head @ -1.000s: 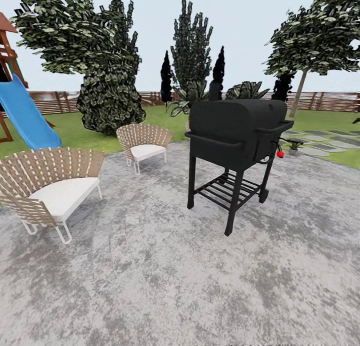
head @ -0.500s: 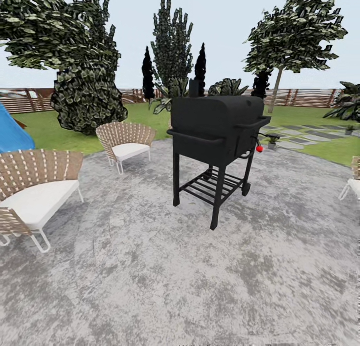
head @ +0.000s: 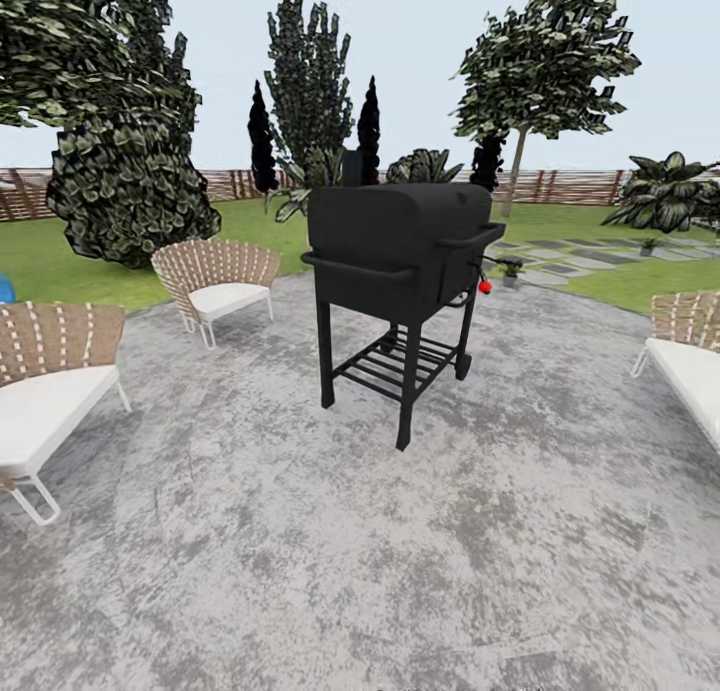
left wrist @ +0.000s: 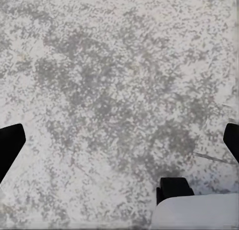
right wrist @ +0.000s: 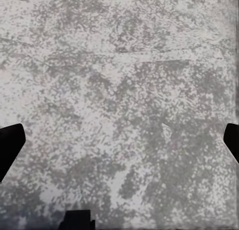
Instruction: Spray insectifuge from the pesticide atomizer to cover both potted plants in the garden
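Observation:
I stand on the round grey paved patch (head: pixel 330 541) of the garden. Beyond it lie the green lawn (head: pixel 625 283), grey stepping stones (head: pixel 585 257) and a brown slatted fence (head: pixel 570 185). A small potted plant (head: pixel 512 268) sits far off by the stones, and a second small one (head: pixel 650 242) further right; both are too tiny for detail. A red spot (head: pixel 485 287) shows by the grill's side; I cannot tell what it is. The pesticide atomizer cannot be made out. My left gripper (left wrist: pixel 119 145) and right gripper (right wrist: pixel 119 142) hang open over bare paving.
A black grill (head: pixel 400 271) on legs stands ahead at the centre. Wicker chairs with white cushions sit at the near left (head: pixel 45 371), mid left (head: pixel 215 276) and right edge (head: pixel 690 356). Trees and a dark bush (head: pixel 125 186) line the lawn. A big leafy plant (head: pixel 665 193) stands at the far right.
The camera has turned right, so everything has slid left in the picture. The blue slide has almost left the view and a chair has come in at the right.

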{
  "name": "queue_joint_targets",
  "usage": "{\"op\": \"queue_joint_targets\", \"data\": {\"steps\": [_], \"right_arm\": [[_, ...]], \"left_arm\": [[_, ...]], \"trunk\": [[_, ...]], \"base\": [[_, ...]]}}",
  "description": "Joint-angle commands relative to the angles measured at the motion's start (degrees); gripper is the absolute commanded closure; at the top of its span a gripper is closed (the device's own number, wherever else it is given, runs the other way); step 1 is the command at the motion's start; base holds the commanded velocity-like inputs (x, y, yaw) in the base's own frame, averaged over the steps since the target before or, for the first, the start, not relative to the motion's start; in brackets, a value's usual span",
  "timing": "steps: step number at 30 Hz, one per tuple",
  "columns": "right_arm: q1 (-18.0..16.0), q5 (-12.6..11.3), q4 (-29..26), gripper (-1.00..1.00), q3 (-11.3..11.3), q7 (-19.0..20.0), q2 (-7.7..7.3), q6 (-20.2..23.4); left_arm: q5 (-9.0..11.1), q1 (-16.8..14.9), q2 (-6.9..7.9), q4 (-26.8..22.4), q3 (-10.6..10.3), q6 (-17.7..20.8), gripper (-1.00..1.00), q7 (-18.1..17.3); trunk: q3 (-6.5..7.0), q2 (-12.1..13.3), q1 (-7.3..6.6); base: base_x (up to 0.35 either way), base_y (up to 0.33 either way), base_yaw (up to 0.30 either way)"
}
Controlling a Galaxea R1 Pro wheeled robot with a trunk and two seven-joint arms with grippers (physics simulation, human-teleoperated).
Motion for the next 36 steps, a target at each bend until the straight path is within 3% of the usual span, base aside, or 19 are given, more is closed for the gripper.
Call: {"op": "queue_joint_targets", "data": {"steps": [1,10,36], "right_arm": [[0.0,0.0,0.1,-1.00,0.0,0.0,0.00,-0.2],[0.0,0.0,0.0,-1.00,0.0,0.0,0.05,-0.2],[0.0,0.0,0.0,-1.00,0.0,0.0,0.06,-0.2]], "left_arm": [[-0.1,0.0,0.08,0.1,0.0,-0.2,-1.00,0.0],[-1.4,0.0,1.13,1.3,-0.3,-5.4,-1.00,-1.6],[-1.7,0.0,1.15,1.7,0.1,-5.8,-1.00,-1.1]], "trunk": [[-0.12,0.0,0.00],[-0.74,0.0,0.00],[-2.27,0.0,0.00]], "base": [[0.000,0.000,-0.211],[0.000,0.000,-0.211],[0.000,0.000,-0.234]]}}
